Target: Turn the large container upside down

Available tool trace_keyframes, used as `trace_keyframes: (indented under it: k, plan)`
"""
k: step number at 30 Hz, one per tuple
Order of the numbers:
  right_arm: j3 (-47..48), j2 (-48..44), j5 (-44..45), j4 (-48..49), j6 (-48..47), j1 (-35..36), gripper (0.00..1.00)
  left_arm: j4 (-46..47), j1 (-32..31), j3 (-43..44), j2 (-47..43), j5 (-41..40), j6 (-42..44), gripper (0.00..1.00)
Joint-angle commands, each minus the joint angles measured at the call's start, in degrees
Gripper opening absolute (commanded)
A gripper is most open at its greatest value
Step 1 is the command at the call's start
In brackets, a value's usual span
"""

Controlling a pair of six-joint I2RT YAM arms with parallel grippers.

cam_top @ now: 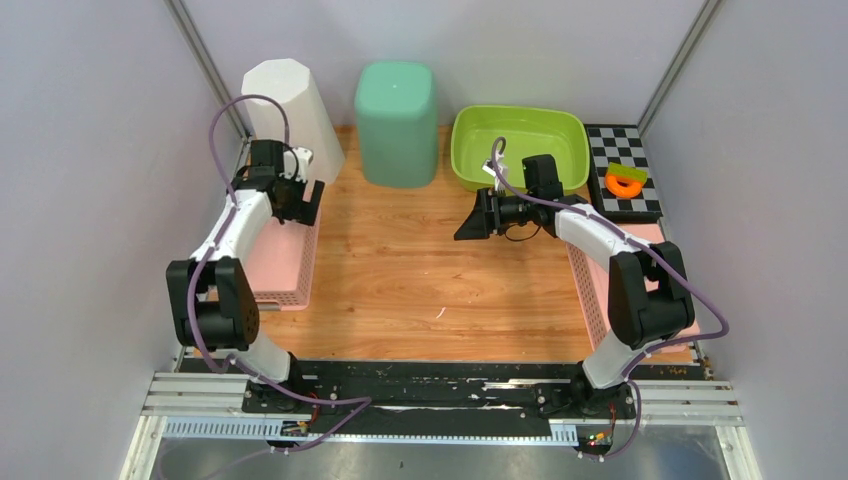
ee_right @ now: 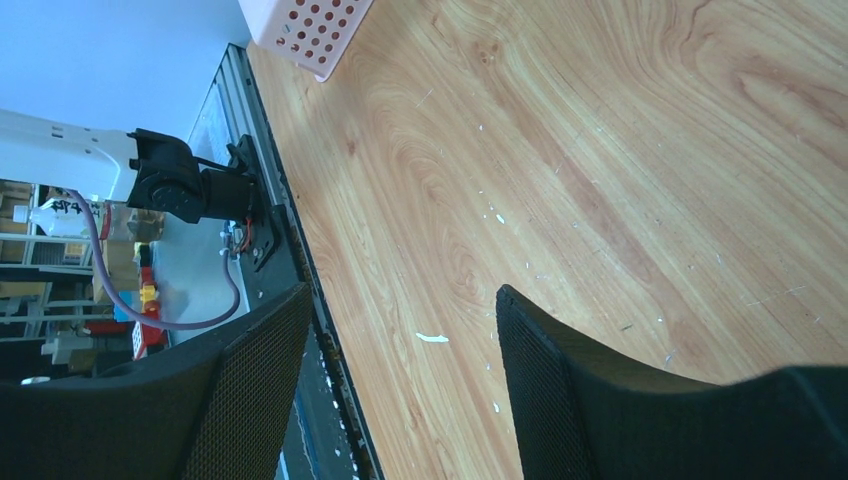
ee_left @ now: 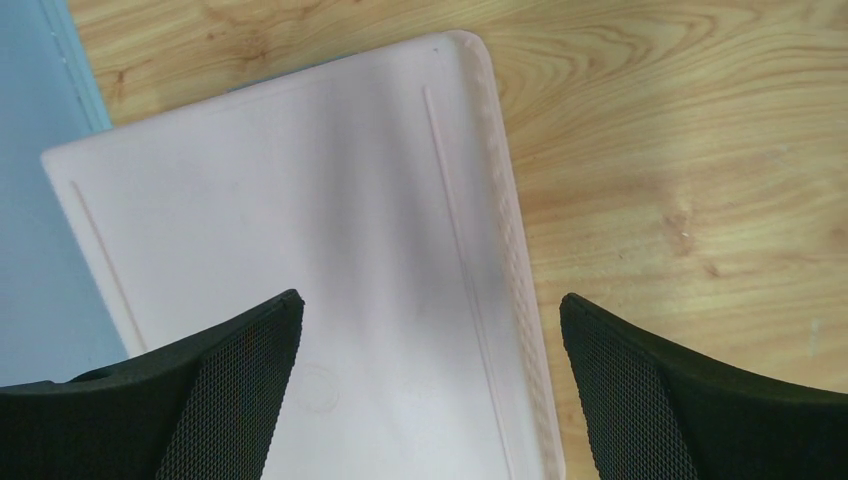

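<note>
The large container, a pink perforated basket [cam_top: 285, 265], lies at the table's left edge with its flat base facing up. In the left wrist view that smooth base [ee_left: 300, 200] fills the middle, one long edge running down toward the right finger. My left gripper [cam_top: 305, 205] hovers over the basket's far end, open wide [ee_left: 430, 300], with nothing between its fingers. My right gripper [cam_top: 470, 222] hangs over the bare wood near the table's middle, turned to the left, open and empty [ee_right: 400, 295]. A corner of the pink basket [ee_right: 310, 25] shows at the top of the right wrist view.
A white bin [cam_top: 290, 115] and a teal bin [cam_top: 396, 122] stand upside down at the back. A green basin [cam_top: 520, 115] sits back right, beside a checkerboard [cam_top: 625, 150] carrying an orange ring [cam_top: 627, 181]. Another pink basket [cam_top: 590, 290] lies under the right arm.
</note>
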Motion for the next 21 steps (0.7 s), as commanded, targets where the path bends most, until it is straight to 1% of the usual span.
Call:
trace_keyframes:
  k: [1, 5, 8, 13, 17, 21]
  plan:
    - [-0.5, 0.1, 0.7, -0.5, -2.2, -0.9, 0.71, -3.4, 0.3, 1.3, -7.5, 5.0, -1.1, 1.0]
    - [0.4, -0.9, 3.2, -2.8, -4.7, -0.9, 0.72, -4.7, 0.4, -0.3, -14.0, 8.8, -0.7, 1.0]
    - [2.0, -2.0, 5.7, -5.9, -8.8, -0.9, 0.74, -5.2, 0.3, -3.1, -19.4, 13.0, 1.3, 1.0]
    - [5.2, -2.0, 8.7, -10.5, -13.9, -1.6, 0.78, -7.8, 0.3, -9.8, -26.4, 20.5, 7.4, 1.0]
    - [9.1, -0.1, 16.9, -16.9, -16.5, -3.2, 0.78, -7.7, 0.3, -14.3, -30.0, 22.3, 9.6, 1.0]
    - [9.8, 0.8, 24.6, -22.0, -17.9, -6.8, 0.76, -6.3, 0.3, -16.7, -32.2, 24.2, 9.3, 1.0]
